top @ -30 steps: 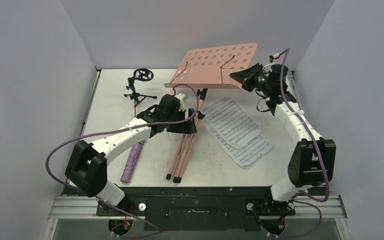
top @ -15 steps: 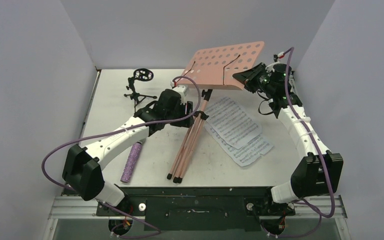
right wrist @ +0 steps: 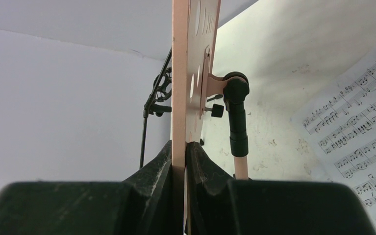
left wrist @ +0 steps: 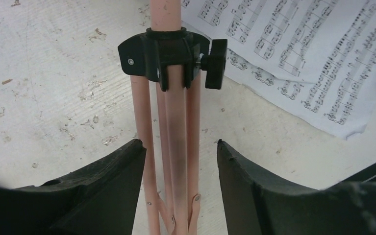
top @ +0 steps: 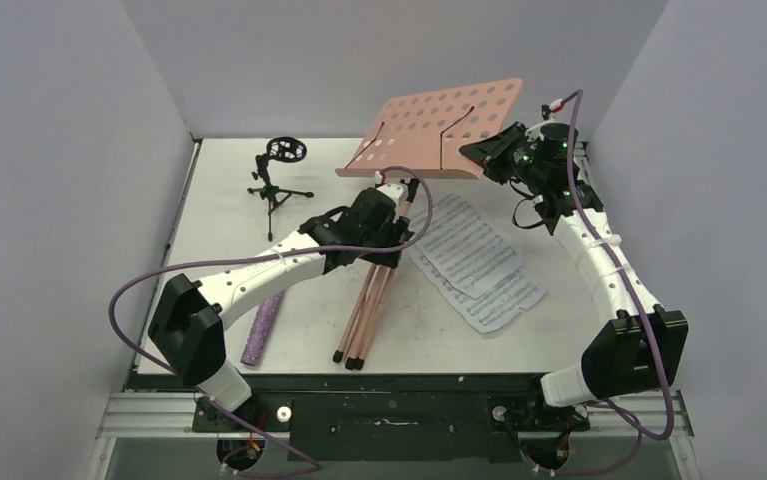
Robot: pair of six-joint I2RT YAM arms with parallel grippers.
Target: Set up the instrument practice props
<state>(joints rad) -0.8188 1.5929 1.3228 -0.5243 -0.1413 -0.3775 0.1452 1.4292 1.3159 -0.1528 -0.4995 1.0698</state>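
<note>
Just changed: left hand (left wrist: 178, 147) sliding rightward, jaws narrowing, now straddling folded legs (left wrist: 171, 112) of pink music stand (top: 439, 125), not yet clamping; right hand (right wrist: 181, 147) pinching perforated tray edge, keeping stand tilted, feet on desk (top: 209, 220). Meaning: leg-spreading likely coming next.

The stand (top: 365, 305) lies slanted mid-table (top: 214, 215), feet toward 6 o'clock, its desk raised toward 1 o'clock. Pages (top: 474, 262) lie overlapped just beside it at 3 o'clock. The mic (top: 262, 330) lies at 8 o'clock. The mic stand (top: 277, 182) stands upright at 11 o'clock.
</note>
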